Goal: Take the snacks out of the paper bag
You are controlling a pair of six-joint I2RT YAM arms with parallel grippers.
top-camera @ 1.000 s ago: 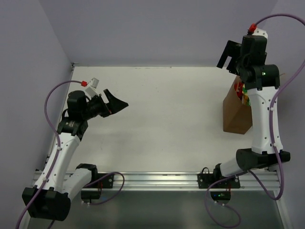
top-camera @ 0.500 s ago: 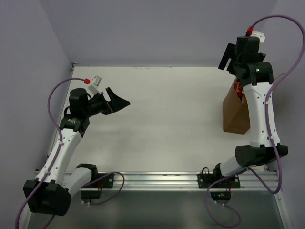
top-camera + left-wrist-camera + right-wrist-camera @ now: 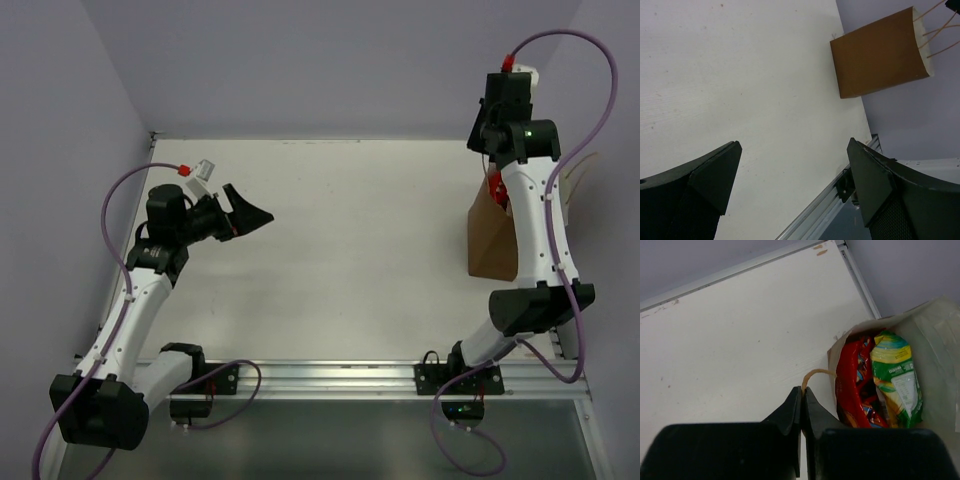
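Green snack (image 3: 895, 382), right wrist view only, right claw (image 3: 802, 390) pinching handle (image 3: 816, 371), left claw (image 3: 793, 145) apart

The brown paper bag (image 3: 492, 240) stands upright at 3 o'clock, mouth open; inside are red snacks (image 3: 854, 385) and a green-yellow packet (image 3: 896, 382).

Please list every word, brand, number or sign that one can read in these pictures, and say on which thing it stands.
No text can be read in any view.
green-yellow packet: it has printing, but it is too blurred to read.
red packet: it has a coloured logo, but it is too blurred to read.
paper bag: plain brown outside, no text seen.
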